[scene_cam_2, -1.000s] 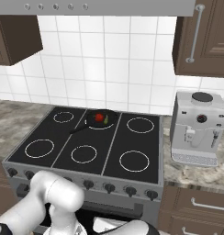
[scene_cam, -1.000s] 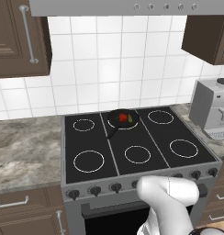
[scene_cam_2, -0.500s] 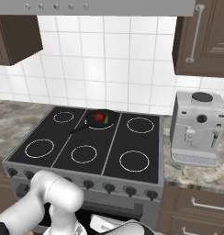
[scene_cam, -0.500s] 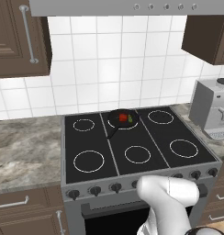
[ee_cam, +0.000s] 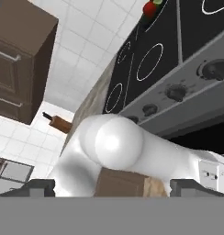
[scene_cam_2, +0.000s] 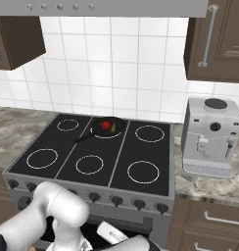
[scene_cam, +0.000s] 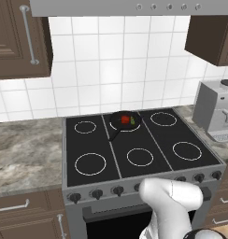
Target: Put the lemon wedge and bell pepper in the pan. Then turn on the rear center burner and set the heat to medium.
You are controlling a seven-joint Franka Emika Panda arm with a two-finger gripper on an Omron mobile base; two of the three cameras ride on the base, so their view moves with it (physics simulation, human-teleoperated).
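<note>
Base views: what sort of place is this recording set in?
A rendered home kitchen, by the look of it: a black glass cooktop with a pan on it, a coffee machine, and dark wood cabinets.

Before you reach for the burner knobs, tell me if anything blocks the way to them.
Nothing visible does. The knobs line the stove's bare front panel, below the cooktop. The pan with the bell pepper sits at the rear center.
</note>
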